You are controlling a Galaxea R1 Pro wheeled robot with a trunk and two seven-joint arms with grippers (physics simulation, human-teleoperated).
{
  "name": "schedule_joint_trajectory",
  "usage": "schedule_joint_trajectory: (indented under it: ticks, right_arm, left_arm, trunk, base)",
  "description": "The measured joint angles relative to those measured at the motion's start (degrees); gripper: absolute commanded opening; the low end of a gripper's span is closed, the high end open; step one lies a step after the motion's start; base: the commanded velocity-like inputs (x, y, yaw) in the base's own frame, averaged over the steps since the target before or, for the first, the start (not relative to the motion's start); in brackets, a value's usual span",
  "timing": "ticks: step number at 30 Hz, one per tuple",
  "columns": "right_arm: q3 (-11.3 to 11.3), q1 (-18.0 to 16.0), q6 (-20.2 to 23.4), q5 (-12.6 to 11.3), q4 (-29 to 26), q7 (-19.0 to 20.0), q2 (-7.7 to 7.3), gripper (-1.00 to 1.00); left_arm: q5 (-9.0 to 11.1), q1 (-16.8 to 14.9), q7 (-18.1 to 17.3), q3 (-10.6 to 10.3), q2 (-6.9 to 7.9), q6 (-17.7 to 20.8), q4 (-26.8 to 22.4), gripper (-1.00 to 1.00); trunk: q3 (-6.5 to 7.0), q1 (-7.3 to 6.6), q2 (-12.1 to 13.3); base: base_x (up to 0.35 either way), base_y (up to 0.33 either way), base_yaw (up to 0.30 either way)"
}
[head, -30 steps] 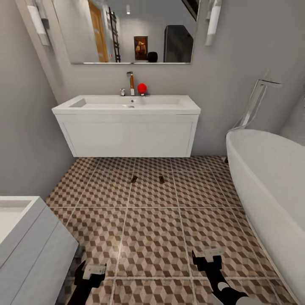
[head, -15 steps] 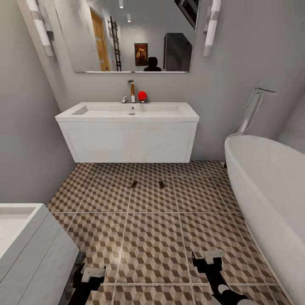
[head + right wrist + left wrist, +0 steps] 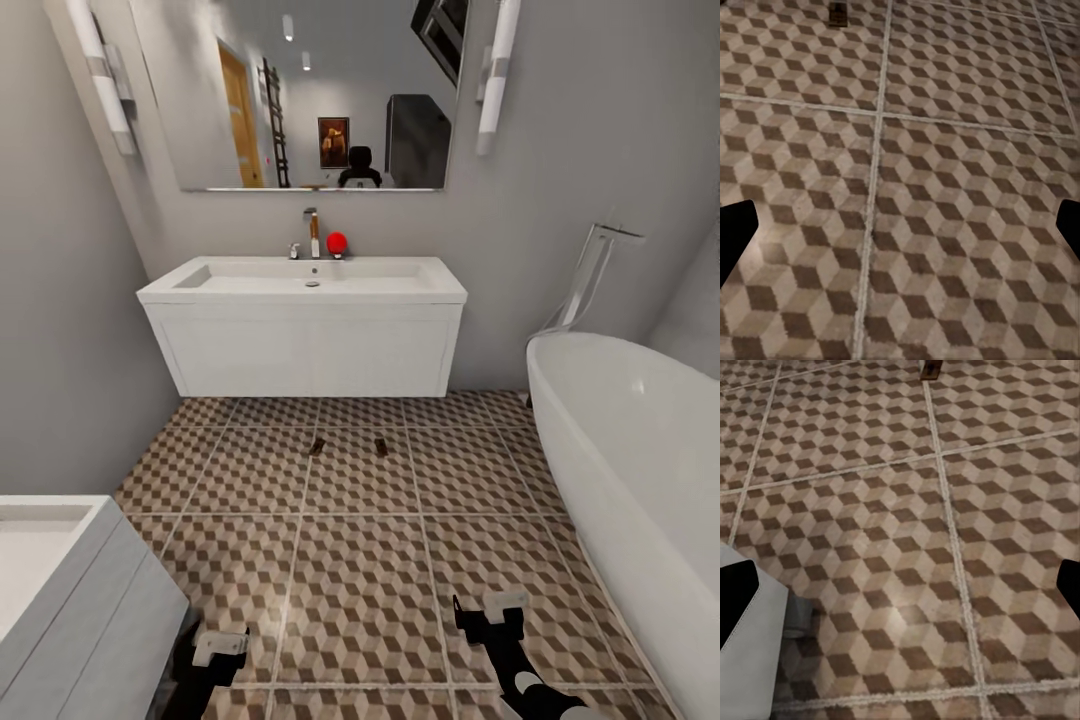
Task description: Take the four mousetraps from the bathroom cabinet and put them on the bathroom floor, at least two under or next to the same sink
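From the head camera we see two mousetraps lying flat on the bathroom floor, side by side but apart, just in front of the white wall-hung sink. A red ball sits on the sink's rim beside the tap. A bathtub stands to the sink's right. Well back from the sink, our left gripper and right gripper hang low over the tiles.

In the left wrist camera, our fingers sit at opposite edges, spread and empty, over the floor, one trap partly cut off ahead.

In the right wrist camera, the fingers are likewise spread wide over the tiles, holding nothing, with a trap ahead.
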Motion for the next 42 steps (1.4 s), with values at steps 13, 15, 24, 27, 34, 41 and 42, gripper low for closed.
schedule_joint_trajectory:
  ticks: [13,15,24,27,34,41,42]
  right_arm:
    - [0.0,0.0,0.0,0.0,0.0,0.0,0.00,1.00]
    - [0.0,0.0,0.0,0.0,0.0,0.0,0.00,1.00]
    - [0.0,0.0,0.0,0.0,0.0,0.0,0.00,1.00]
    - [0.0,0.0,0.0,0.0,0.0,0.0,0.00,1.00]
    - [0.0,0.0,0.0,0.0,0.0,0.0,0.00,1.00]
    - [0.0,0.0,0.0,0.0,0.0,0.0,0.00,1.00]
    - [0.0,0.0,0.0,0.0,0.0,0.0,0.00,1.00]
  left_arm:
    - [0.0,0.0,0.0,0.0,-0.02,0.1,0.0,1.00]
    - [0.0,0.0,0.0,0.0,-0.03,0.1,0.0,1.00]
    - [0.0,0.0,0.0,0.0,-0.03,0.1,0.0,1.00]
    - [0.0,0.0,0.0,0.0,-0.03,0.1,0.0,1.00]
    - [0.0,0.0,0.0,0.0,-0.03,0.1,0.0,1.00]
    - [0.0,0.0,0.0,0.0,-0.11,0.2,0.0,1.00]
    - [0.0,0.0,0.0,0.0,-0.12,0.2,0.0,1.00]
  trunk:
    - [3.55,-2.86,5.2]
    - [4.10,-3.30,6.0]
    - [6.55,-5.27,9.6]
    - [7.37,-5.93,10.8]
    - [9.28,-7.47,13.6]
    - [11.20,-9.01,16.4]
    - [11.47,-9.23,16.8]
  base:
    - [0.000,0.000,0.000]
    - [0.000,0.000,0.000]
    - [0.000,0.000,0.000]
    - [0.000,0.000,0.000]
    - [0.000,0.000,0.000]
    - [0.000,0.000,0.000]
    - [0.000,0.000,0.000]
